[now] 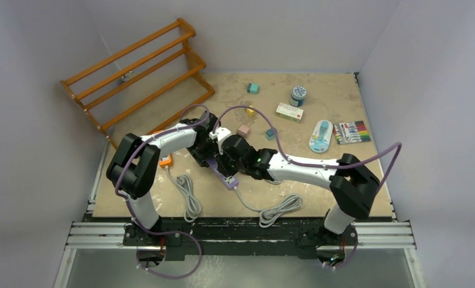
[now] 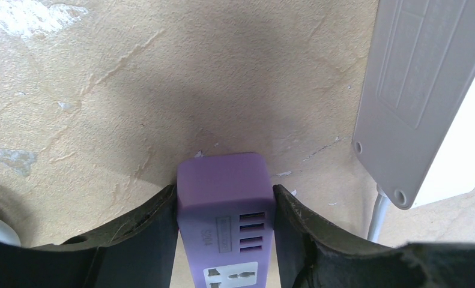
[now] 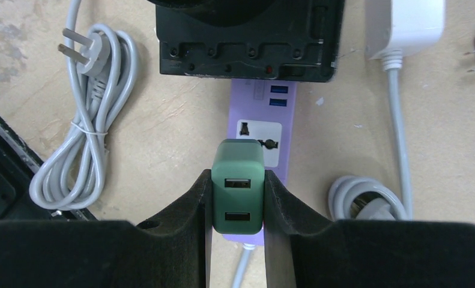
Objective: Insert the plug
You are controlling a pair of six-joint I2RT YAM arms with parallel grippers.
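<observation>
A purple power strip [image 1: 224, 176] lies near the table's front centre, its grey cord running toward the front edge. My left gripper [image 2: 225, 207] is shut on the strip's far end [image 2: 223, 204], beside its USB slots. My right gripper [image 3: 237, 198] is shut on a dark green USB charger plug [image 3: 238, 186] and holds it directly over the strip [image 3: 259, 114], just behind the white socket [image 3: 260, 133]. Its prongs are hidden under it. In the top view both grippers meet over the strip; the plug is hidden there.
A white power strip [image 2: 421, 90] lies right of the left gripper, also in the right wrist view [image 3: 403, 24]. A coiled grey cable with plug [image 3: 87, 114] lies left. An orange wooden rack [image 1: 140, 72], blocks, a marker set [image 1: 353, 132] and a box [image 1: 289, 112] sit farther back.
</observation>
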